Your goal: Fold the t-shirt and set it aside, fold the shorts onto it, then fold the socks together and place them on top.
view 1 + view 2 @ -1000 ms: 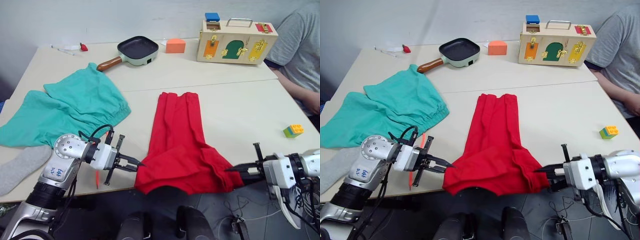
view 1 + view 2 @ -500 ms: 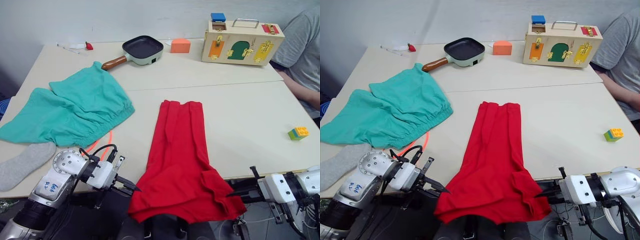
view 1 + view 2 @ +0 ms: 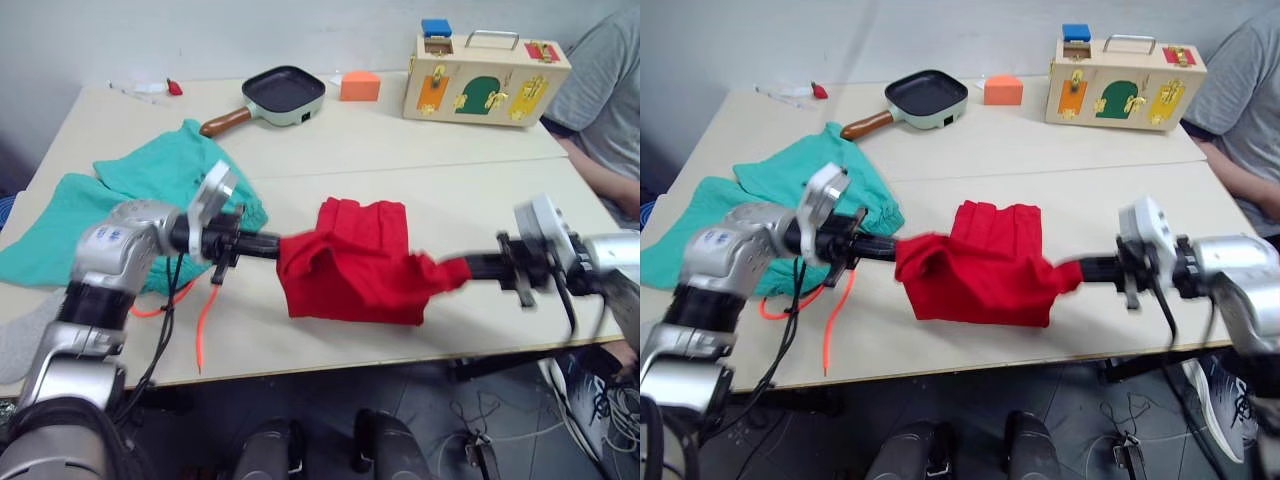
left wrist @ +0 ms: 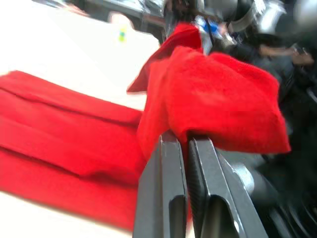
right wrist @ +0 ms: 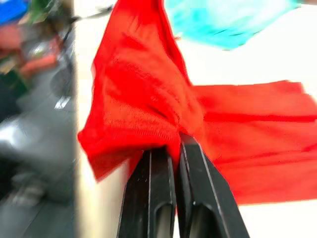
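Two thin corner pinches carry the t-shirt (image 3: 352,262): left pincer (image 3: 277,245) and right pincer (image 3: 462,269) each clamped on cloth, so uneven travel could skew the fold.

No text, label, brand, number or sign can be read anywhere on the table (image 3: 470,150), the only candidate being some small dark marking on the left arm (image 3: 112,238), which is too blurred for any letter or figure to be made out.
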Controlling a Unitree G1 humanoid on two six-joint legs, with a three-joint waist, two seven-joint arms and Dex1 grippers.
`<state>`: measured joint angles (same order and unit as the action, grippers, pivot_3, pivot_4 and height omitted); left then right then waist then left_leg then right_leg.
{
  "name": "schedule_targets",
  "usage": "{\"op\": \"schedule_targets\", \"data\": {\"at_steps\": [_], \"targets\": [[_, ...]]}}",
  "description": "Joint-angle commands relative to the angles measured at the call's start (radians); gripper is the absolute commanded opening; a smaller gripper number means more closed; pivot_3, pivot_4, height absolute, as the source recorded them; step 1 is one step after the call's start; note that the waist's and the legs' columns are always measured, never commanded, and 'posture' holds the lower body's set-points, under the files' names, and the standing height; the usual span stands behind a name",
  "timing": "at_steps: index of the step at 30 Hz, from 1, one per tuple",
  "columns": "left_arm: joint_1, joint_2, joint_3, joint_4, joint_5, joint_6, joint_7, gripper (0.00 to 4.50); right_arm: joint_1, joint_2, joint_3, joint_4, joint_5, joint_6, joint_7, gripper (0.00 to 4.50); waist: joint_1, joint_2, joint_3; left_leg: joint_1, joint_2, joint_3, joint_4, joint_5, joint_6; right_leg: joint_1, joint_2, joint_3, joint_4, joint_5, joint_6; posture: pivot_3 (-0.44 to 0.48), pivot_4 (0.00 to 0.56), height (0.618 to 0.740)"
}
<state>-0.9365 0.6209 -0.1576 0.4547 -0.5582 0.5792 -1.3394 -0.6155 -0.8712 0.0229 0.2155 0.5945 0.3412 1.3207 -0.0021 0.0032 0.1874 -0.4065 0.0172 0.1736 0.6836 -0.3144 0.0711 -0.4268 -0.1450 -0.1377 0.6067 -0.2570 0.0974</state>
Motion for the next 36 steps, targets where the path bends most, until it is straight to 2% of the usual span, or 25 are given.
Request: {"op": "schedule_targets", "data": {"at_steps": [1,5,9,13,17,19,22,28,31,32,33,36], "targets": [[-0.119,-0.083,0.034,0.247,0.085,-0.076,0.081,0.05,-0.133,0.074,0.004,0.211,-0.085,-0.031,-0.036,0.00,0.000,0.000,0.000,-0.002,-0.001,0.001,0.000,0.001,0.001,-0.003,0.001,-0.001,0.004,0.000,0.000,0.000,0.150,0.740],[-0.247,-0.175,0.067,0.526,0.164,-0.145,0.181,0.05,-0.288,0.183,0.003,0.473,-0.190,-0.123,-0.100,0.00,-0.004,0.000,0.001,-0.005,-0.001,0.001,-0.001,0.000,0.002,-0.004,0.004,-0.006,0.003,0.000,0.002,0.000,0.150,0.740],[-0.299,-0.233,0.103,0.695,0.231,-0.233,0.281,0.05,-0.397,0.249,-0.013,0.693,-0.276,-0.191,-0.190,0.00,-0.013,0.000,0.001,-0.006,-0.002,0.001,-0.002,0.000,0.002,-0.004,0.005,-0.006,0.002,-0.001,0.006,0.000,0.150,0.740],[-0.310,-0.277,0.153,0.765,0.264,-0.304,0.347,0.05,-0.449,0.280,-0.053,0.834,-0.303,-0.229,-0.257,0.00,-0.022,-0.001,0.001,-0.006,-0.002,0.000,-0.001,0.001,0.002,-0.003,0.004,-0.006,0.003,-0.001,0.007,0.000,0.150,0.740],[-0.306,-0.304,0.208,0.795,0.275,-0.336,0.394,0.05,-0.456,0.300,-0.068,0.901,-0.341,-0.260,-0.300,0.00,-0.032,-0.001,0.001,-0.006,-0.003,0.000,-0.001,0.002,0.003,-0.003,0.004,-0.004,0.004,0.000,0.009,0.000,0.150,0.740],[-0.302,-0.313,0.243,0.796,0.272,-0.365,0.448,0.51,-0.455,0.310,-0.095,0.907,-0.327,-0.258,-0.311,0.00,-0.035,-0.001,0.001,-0.004,-0.003,0.001,-0.001,0.002,0.003,-0.003,0.003,-0.003,0.005,0.000,0.009,0.000,0.150,0.740],[-0.290,-0.311,0.276,0.793,0.278,-0.386,0.494,1.27,-0.449,0.318,-0.119,0.900,-0.329,-0.264,-0.315,0.72,-0.042,-0.001,0.001,-0.003,-0.003,0.001,-0.001,0.004,0.002,-0.003,0.003,-0.001,0.007,0.000,0.009,0.000,0.150,0.740],[-0.235,-0.263,0.295,0.751,0.308,-0.386,0.523,3.11,-0.438,0.282,-0.159,0.885,-0.355,-0.349,-0.363,2.74,-0.055,-0.001,0.001,0.000,-0.003,0.002,-0.001,0.004,0.002,-0.003,0.003,0.001,0.010,0.000,0.009,0.000,0.150,0.740],[-0.187,-0.225,0.278,0.669,0.327,-0.432,0.471,4.15,-0.424,0.239,-0.168,0.881,-0.371,-0.366,-0.355,3.90,-0.055,-0.001,0.001,0.000,-0.003,0.002,-0.001,0.004,0.001,-0.003,0.003,0.002,0.010,0.000,0.009,0.000,0.150,0.740],[-0.164,-0.213,0.269,0.624,0.330,-0.460,0.425,4.38,-0.413,0.227,-0.171,0.863,-0.370,-0.378,-0.330,4.16,-0.055,-0.001,0.001,0.000,-0.003,0.003,-0.001,0.004,0.001,-0.003,0.003,0.002,0.010,0.000,0.009,0.000,0.150,0.740],[-0.131,-0.198,0.254,0.564,0.339,-0.518,0.375,4.50,-0.393,0.217,-0.172,0.828,-0.362,-0.390,-0.283,4.45,-0.055,-0.001,0.001,0.000,-0.003,0.003,-0.001,0.004,0.001,-0.003,0.003,0.002,0.010,0.000,0.009,0.000,0.150,0.740],[-0.037,-0.157,0.213,0.404,0.348,-0.671,0.220,4.50,-0.317,0.204,-0.154,0.688,-0.333,-0.398,-0.131,4.45,-0.054,-0.001,0.001,0.000,-0.003,0.003,-0.002,0.003,0.000,-0.003,0.003,0.002,0.010,0.000,0.008,0.000,0.150,0.740]]}}
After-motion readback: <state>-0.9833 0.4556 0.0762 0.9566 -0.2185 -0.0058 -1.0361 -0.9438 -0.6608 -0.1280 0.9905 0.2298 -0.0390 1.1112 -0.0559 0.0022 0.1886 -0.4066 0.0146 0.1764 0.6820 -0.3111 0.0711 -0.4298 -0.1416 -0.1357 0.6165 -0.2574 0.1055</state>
